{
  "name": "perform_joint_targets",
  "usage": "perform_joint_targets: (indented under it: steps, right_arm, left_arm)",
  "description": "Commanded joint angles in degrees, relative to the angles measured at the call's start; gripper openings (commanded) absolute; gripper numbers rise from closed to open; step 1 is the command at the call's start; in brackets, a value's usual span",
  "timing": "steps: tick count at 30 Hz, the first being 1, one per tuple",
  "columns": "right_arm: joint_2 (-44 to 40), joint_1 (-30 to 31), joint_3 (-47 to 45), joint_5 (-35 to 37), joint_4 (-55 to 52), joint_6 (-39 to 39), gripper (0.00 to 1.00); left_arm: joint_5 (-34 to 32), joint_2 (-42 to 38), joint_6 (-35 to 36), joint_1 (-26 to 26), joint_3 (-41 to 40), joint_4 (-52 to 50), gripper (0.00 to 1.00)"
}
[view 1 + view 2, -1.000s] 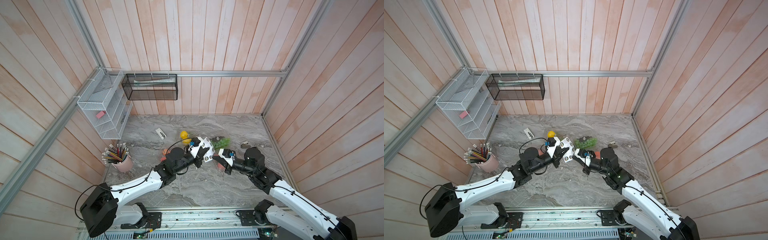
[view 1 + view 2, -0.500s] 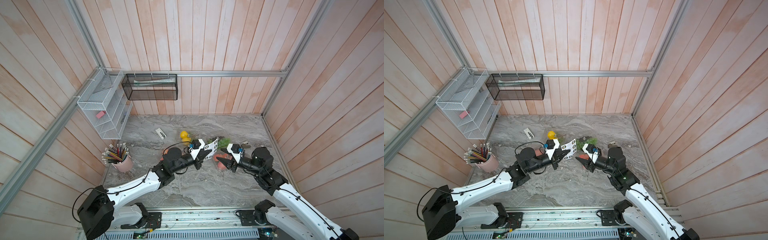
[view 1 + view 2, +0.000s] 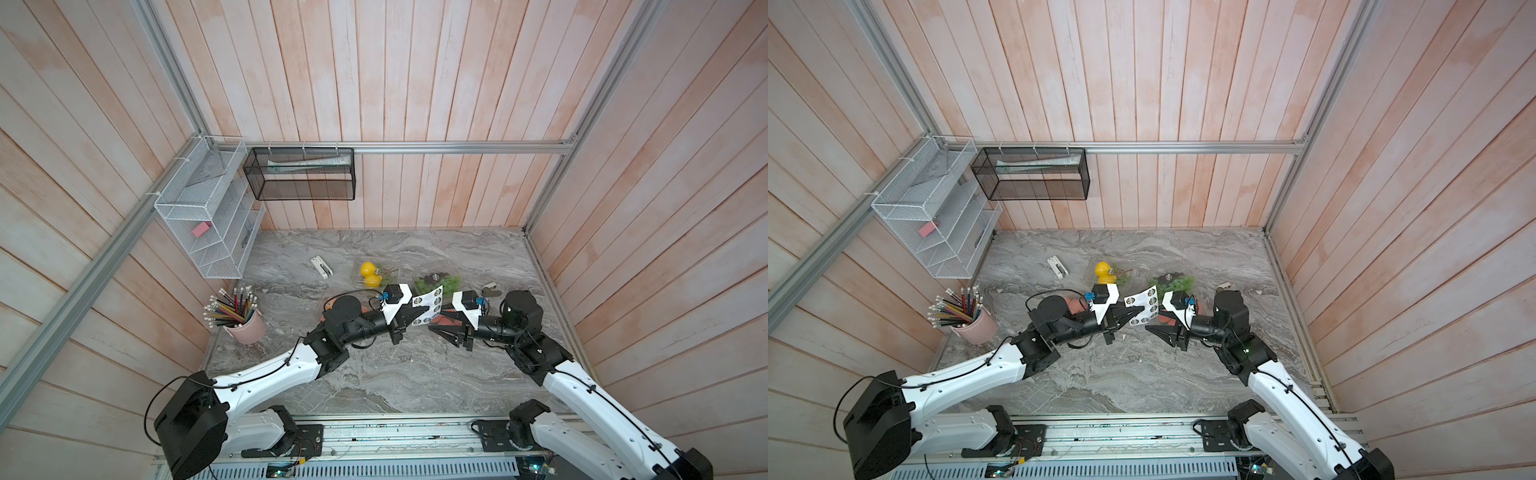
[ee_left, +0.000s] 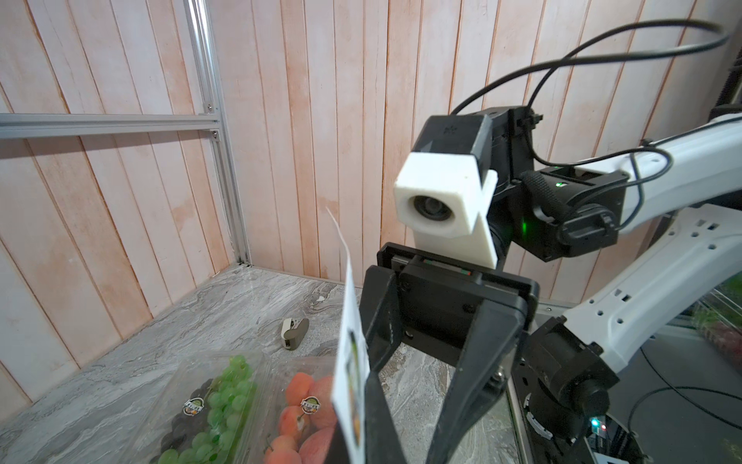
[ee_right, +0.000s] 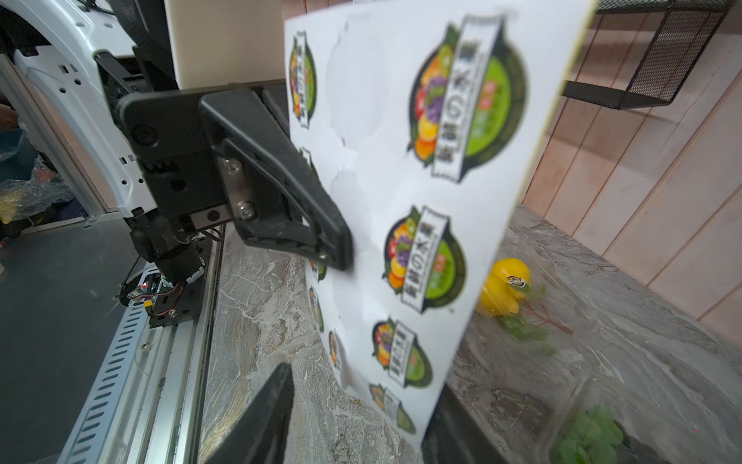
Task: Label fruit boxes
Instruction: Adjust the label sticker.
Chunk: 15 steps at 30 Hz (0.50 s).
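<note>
My left gripper point(image 3: 419, 311) point(image 3: 1126, 311) point(image 4: 357, 442) is shut on a white sheet of round stickers point(image 3: 430, 305) point(image 3: 1144, 305) point(image 5: 421, 180), held upright above the table. Facing it, my right gripper point(image 3: 436, 330) point(image 3: 1152, 328) point(image 5: 361, 434) is open, and the sheet's lower corner shows between its spread fingers. The fruit boxes lie behind: yellow fruit point(image 3: 370, 274) point(image 5: 506, 281), grapes point(image 3: 438, 282) point(image 4: 208, 409), red-orange fruit point(image 4: 301, 413) partly under the right arm, and one mostly hidden by the left arm point(image 3: 330, 305). Those three each carry a round sticker.
A pink cup of pencils point(image 3: 245, 324) stands at the table's left edge. A small white object point(image 3: 322, 266) and a small grey one point(image 3: 490, 289) lie near the boxes. A white wire shelf point(image 3: 208, 216) and a black mesh basket point(image 3: 303, 174) hang on the walls.
My right gripper was shut at the sheet a second ago; it has opened and drawn back a little to the right. The left arm has turned the sheet a little.
</note>
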Motion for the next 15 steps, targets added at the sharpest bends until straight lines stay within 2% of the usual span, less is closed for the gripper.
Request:
perform_joint_targets:
  steps: [1,8,10,11,12,15]
  right_arm:
    - [0.2,-0.3,0.4,-2.4,2.6,1.3,0.46]
    - [0.7,-0.6,0.5,-4.5,2.7,0.9,0.15]
    - [0.7,-1.0,0.4,-6.1,2.7,0.7,0.01]
    - [0.7,-1.2,0.3,-6.7,2.7,0.6,0.00]
    - [0.5,-1.5,0.3,-7.5,2.7,0.5,0.00]
    - [0.2,-2.7,0.1,-10.6,3.1,0.6,0.00]
  left_arm:
    - [2.5,-0.1,-0.2,0.0,-0.9,1.8,0.00]
    - [3.0,-0.4,-0.3,0.1,-0.9,2.3,0.00]
    - [3.0,-0.4,-0.3,0.0,-1.0,2.2,0.00]
    - [3.0,-0.5,-0.3,0.0,-1.1,2.2,0.00]
    - [3.0,-0.6,-0.2,0.1,-1.1,2.1,0.04]
    - [3.5,-1.1,0.0,0.5,-1.4,1.2,0.30]
